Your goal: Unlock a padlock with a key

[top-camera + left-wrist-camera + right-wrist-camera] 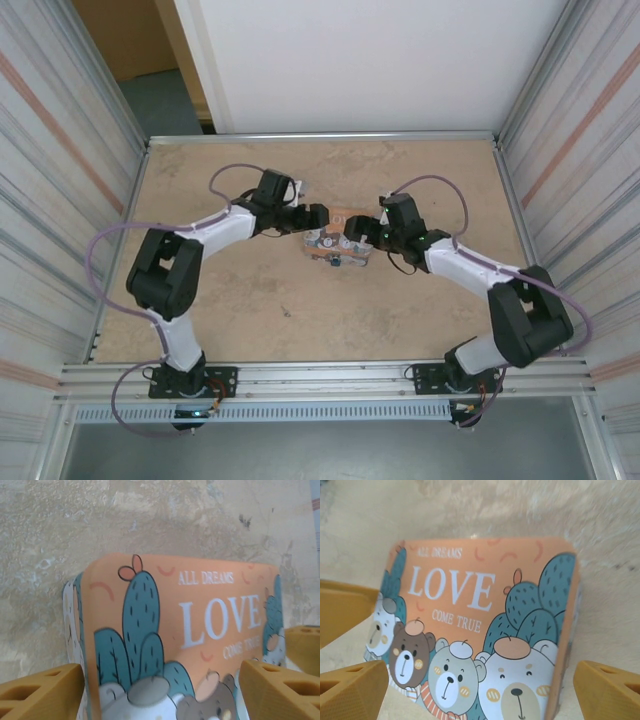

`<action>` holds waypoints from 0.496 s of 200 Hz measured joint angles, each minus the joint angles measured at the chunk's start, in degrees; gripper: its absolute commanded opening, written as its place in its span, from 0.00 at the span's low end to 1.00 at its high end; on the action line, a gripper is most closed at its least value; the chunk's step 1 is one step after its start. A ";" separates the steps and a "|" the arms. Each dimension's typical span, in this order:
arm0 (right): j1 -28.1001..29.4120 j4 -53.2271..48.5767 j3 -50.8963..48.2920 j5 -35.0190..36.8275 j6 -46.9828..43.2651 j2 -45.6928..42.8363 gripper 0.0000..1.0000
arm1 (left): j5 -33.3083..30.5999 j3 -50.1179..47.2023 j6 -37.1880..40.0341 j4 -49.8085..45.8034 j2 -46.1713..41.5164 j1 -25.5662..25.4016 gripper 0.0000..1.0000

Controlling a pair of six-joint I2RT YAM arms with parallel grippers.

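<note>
An orange box (485, 595) with bears, cacti and "LOVE" lies on the counter (300, 320); the counter is mottled tan. Ribbed walls (50, 150) flank it.

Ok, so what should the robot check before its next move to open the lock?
1. The left pincer is open: ok, its fingers stand wide apart.
2. The right pincer is open: ok, its fingers stand wide apart.
3. Both pincers face the LOVE box: ok, one comes from each side.
4. The padlock is found: cannot tell. A tiny dark bit at the box's near edge is too small to name.
5. The key is held: not ok, both pincers hold nothing.
6. The box lies flat on the table: cannot tell.
</note>
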 measured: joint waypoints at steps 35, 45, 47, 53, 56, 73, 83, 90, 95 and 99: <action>0.37 -6.67 0.07 2.49 -2.36 -5.92 0.89 | -1.20 -4.11 0.07 -0.90 -9.27 2.67 0.86; 1.20 -9.57 0.57 3.19 -3.34 -7.13 0.87 | -1.68 -5.86 0.11 -1.07 -12.31 3.23 0.86; 1.42 -10.12 0.68 3.39 -3.37 -7.28 0.86 | -1.77 -6.12 0.11 -1.11 -12.68 3.28 0.86; 2.29 -11.76 1.20 3.82 -3.58 -7.74 0.85 | -2.12 -7.32 0.20 -1.20 -14.45 3.39 0.86; 2.86 -12.61 1.53 3.89 -3.74 -7.98 0.85 | -2.16 -7.89 0.24 -1.38 -15.39 3.39 0.86; 6.73 -16.68 3.50 4.68 -4.48 -8.61 0.83 | -2.99 -11.96 0.44 -1.92 -20.55 3.37 0.86; 9.44 -18.88 4.76 4.94 -4.76 -8.61 0.81 | -3.61 -14.78 0.42 -2.34 -23.89 3.23 0.86; 11.19 -20.17 5.49 5.16 -4.76 -8.57 0.81 | -4.11 -16.76 0.35 -2.47 -26.16 3.21 0.86; 12.57 -21.18 6.10 5.38 -4.74 -8.48 0.81 | -4.68 -18.34 0.26 -2.67 -27.85 3.21 0.86; 13.66 -21.90 6.60 5.42 -4.72 -8.28 0.80 | -5.03 -19.47 0.17 -2.78 -29.18 3.21 0.85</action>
